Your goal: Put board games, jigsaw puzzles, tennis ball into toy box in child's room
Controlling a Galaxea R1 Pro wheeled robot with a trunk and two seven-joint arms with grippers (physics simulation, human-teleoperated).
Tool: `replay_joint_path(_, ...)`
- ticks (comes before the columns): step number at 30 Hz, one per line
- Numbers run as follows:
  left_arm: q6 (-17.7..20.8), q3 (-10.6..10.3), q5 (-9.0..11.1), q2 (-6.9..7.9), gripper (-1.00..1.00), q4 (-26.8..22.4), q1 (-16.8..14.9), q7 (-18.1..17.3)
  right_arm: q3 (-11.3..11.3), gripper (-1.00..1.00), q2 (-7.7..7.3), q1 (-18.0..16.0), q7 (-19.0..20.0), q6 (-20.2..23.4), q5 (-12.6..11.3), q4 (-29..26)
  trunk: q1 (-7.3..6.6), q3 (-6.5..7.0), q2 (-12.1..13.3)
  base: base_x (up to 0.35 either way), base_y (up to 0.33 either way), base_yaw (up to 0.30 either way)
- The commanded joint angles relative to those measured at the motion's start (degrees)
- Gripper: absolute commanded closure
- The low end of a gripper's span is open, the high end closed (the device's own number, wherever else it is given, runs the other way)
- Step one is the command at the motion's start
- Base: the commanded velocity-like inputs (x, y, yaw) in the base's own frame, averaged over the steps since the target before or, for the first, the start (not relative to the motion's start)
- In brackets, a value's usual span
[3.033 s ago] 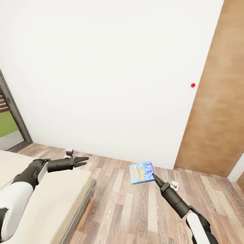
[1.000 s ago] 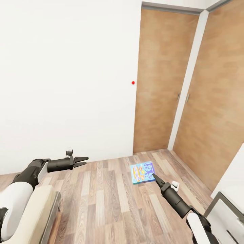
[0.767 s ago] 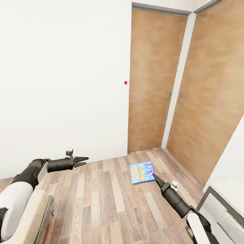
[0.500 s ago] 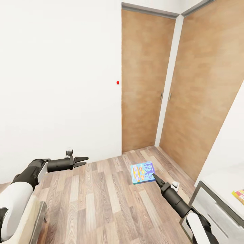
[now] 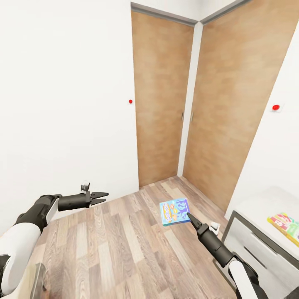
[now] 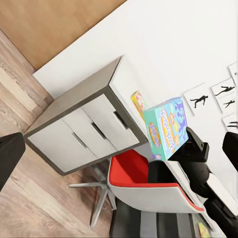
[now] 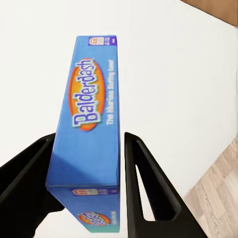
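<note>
In the head view my right gripper is shut on the lower corner of the small teal-blue board game and holds it above the wood floor. The right wrist view shows the same box edge-on, clamped between both black fingers. My left gripper hangs open and empty in front of the white wall. The table, white-topped with pale drawers, comes in at the lower right. On it lies a long yellow-red-green board game. In the left wrist view the held box hangs beside the table.
Two wooden doors fill the corner ahead, and a white wall lies to the left. A red-and-white chair stands by the table's drawers, under black silhouette pictures. The bed's frame corner shows at the lower left.
The camera has swung to the right: the bed has slid out at the left, and the doors and then the table have come in at the right. Both arms keep their pose and the box stays gripped.
</note>
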Motion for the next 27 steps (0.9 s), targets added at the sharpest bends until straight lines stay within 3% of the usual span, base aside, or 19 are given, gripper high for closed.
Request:
replay_joint_path(1,0.6,0.0,0.1,0.03,-1.0,0.0,0.0,-0.2,-0.1,1.0,0.06,-0.1,0.1,0.5,-0.3,0.0,0.04,-0.13,-0.1,0.0,0.085,-0.279)
replay_joint_path(27,0.6,0.0,0.1,0.08,-1.0,0.0,0.0,-0.2,-0.1,1.0,0.06,-0.1,0.1,0.5,-0.3,0.0,0.04,-0.13,-0.1,0.0,0.008,-0.279)
